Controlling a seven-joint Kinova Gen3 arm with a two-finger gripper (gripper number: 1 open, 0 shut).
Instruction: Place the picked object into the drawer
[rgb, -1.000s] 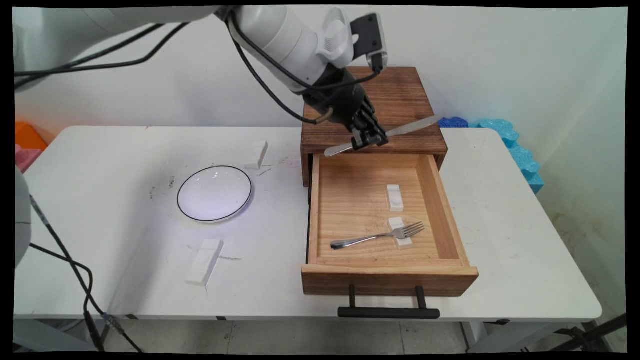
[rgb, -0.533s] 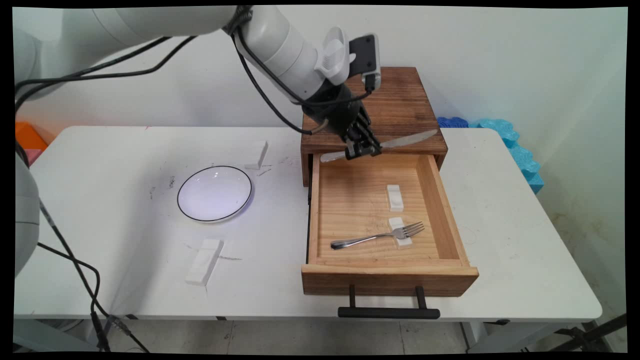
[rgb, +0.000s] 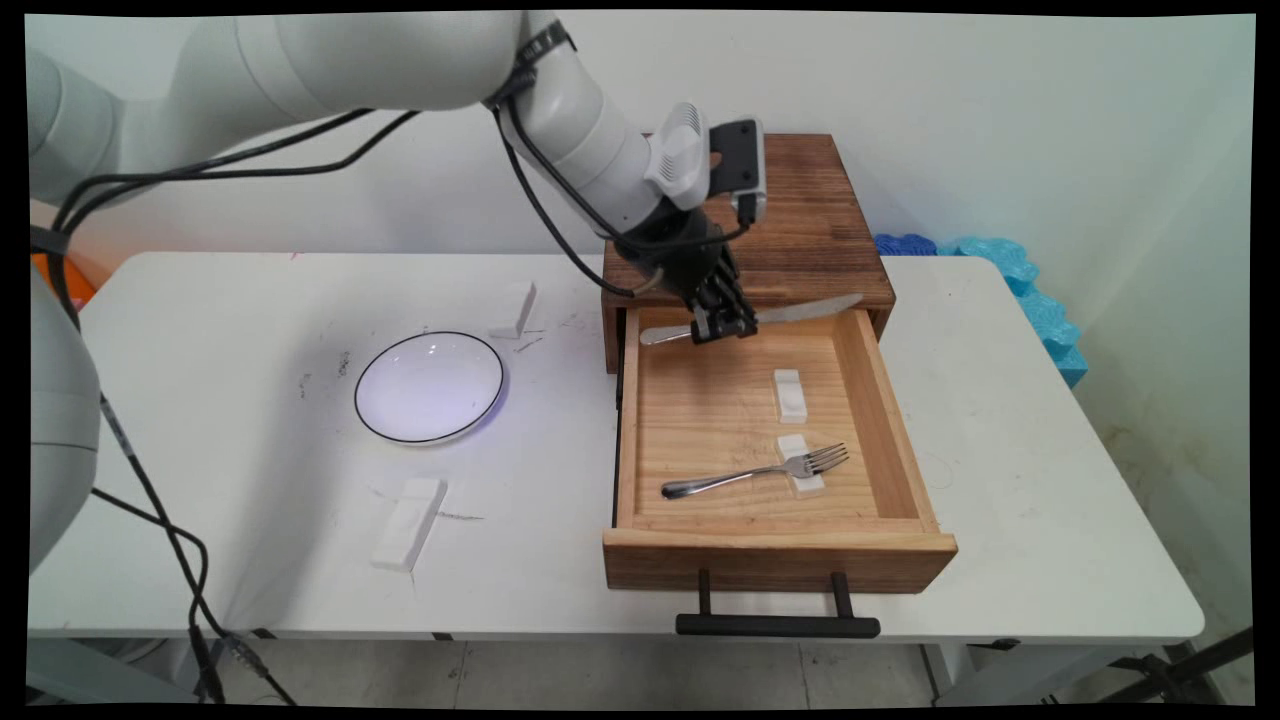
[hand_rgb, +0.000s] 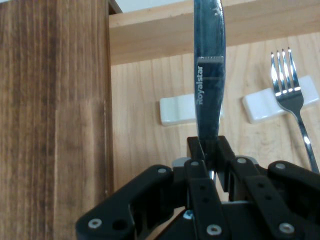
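**Main view: knife held over the open drawer**

The gripper (rgb: 722, 327) is clamped on a knife (rgb: 800, 310) above the far end of the drawer (rgb: 780, 545). The thin grip could let it twist, or its tip could strike the right wall.

Robot lab or test room, not a home. Plain white wall, bare folding-type white worktop (rgb: 1000, 420) scuffed with pen marks. Loose black cables (rgb: 150, 520) trail off its edge. Blue foam pieces (rgb: 1010, 262) stacked against the wall. A lone wooden drawer unit (rgb: 790, 220) sits as a prop.
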